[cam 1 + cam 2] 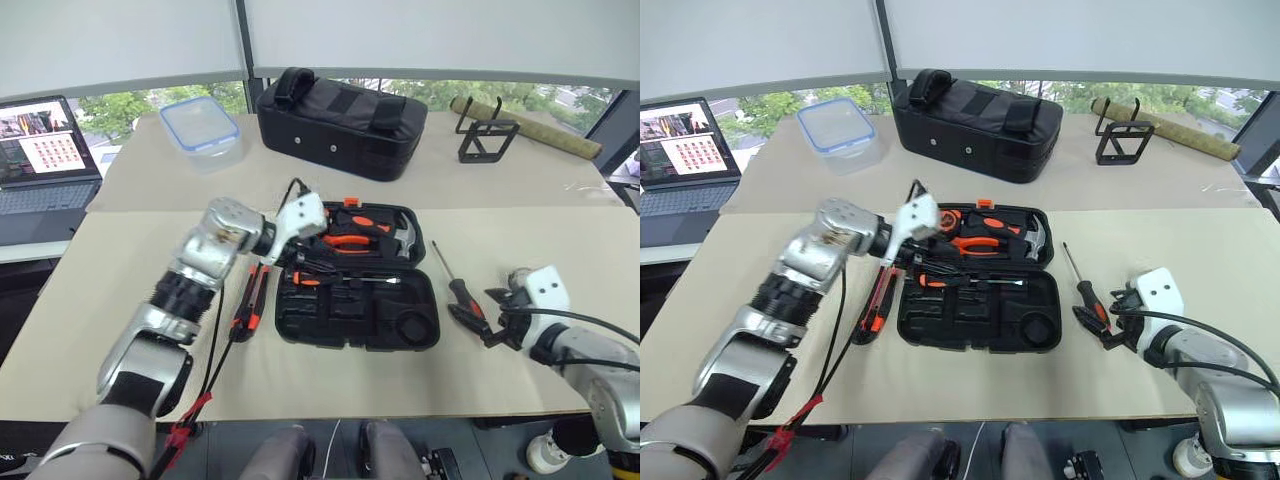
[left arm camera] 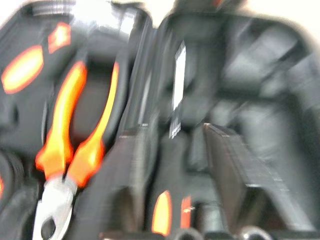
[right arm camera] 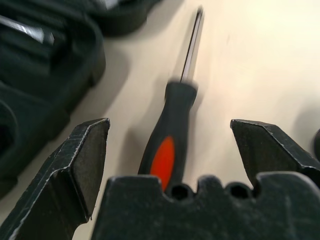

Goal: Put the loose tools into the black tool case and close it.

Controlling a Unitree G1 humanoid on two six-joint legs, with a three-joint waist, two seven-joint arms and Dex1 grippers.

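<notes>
Head views: the flat black hard-plastic tool case (image 1: 360, 300) lies open. The left claw (image 1: 300, 245) hangs over its near-left part, beside orange-handled pliers (image 1: 350, 240).

Left wrist view: its fingers (image 2: 235, 170) stand apart, holding nothing.

Right wrist view: the right claw (image 3: 170, 150) is wide, with the black-and-orange handled screwdriver (image 3: 170, 140) between its fingers. If it closes off-centre, the round handle may roll away. No writing is readable.

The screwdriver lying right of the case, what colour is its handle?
Black with an orange inset, clearest in the right wrist view: screwdriver.
</notes>
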